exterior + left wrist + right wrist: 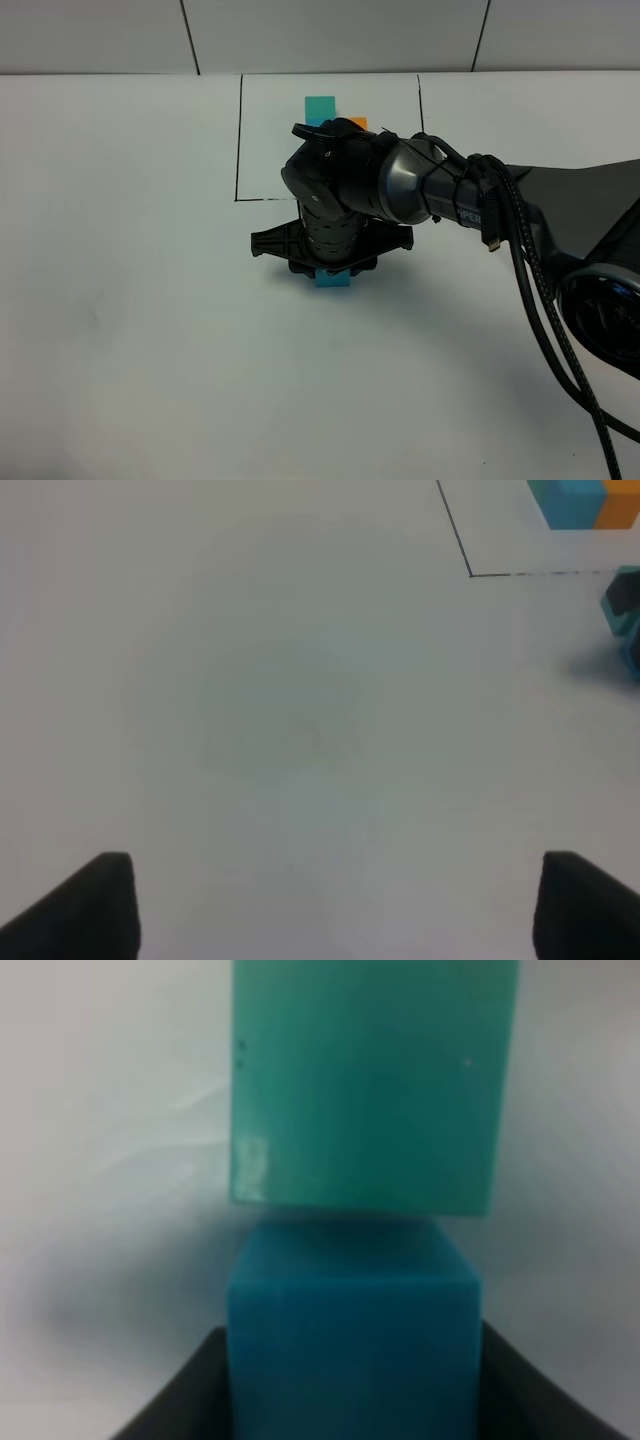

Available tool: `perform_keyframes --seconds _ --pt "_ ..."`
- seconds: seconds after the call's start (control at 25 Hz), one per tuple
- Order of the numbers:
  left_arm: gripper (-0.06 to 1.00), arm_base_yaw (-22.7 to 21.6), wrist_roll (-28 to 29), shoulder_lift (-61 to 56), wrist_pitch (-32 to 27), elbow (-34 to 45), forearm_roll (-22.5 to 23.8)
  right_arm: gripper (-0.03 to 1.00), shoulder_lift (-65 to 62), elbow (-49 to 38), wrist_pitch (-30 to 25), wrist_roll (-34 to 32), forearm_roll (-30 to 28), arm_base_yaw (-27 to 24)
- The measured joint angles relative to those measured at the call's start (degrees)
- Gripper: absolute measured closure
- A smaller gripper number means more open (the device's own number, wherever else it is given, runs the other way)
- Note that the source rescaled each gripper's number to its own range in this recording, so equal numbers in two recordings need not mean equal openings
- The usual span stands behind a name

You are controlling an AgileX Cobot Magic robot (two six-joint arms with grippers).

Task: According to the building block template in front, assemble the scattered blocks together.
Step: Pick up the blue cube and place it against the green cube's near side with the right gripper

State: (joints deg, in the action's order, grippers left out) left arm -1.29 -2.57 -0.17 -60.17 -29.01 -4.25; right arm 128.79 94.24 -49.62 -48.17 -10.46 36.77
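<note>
Right tool (352,1415) clamps blue cube (350,1310) beside teal cube (370,1080).

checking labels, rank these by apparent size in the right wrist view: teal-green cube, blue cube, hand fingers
1. teal-green cube
2. blue cube, nearly as large but cut off by the frame edge, so unsure
3. hand fingers, only dark slivers

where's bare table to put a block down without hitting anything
Free: the table left of the right claw and the near strip. Crowded: mid-table, where that claw grips the blue block, framed template just behind.
</note>
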Motion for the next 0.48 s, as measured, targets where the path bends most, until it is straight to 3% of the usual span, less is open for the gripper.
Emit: perform_keyframes --seconds 0.48 --pt "0.13 0.0 0.0 0.0 0.0 0.0 0.0 0.96 0.48 0.02 0.38 -0.85 -0.23 0.0"
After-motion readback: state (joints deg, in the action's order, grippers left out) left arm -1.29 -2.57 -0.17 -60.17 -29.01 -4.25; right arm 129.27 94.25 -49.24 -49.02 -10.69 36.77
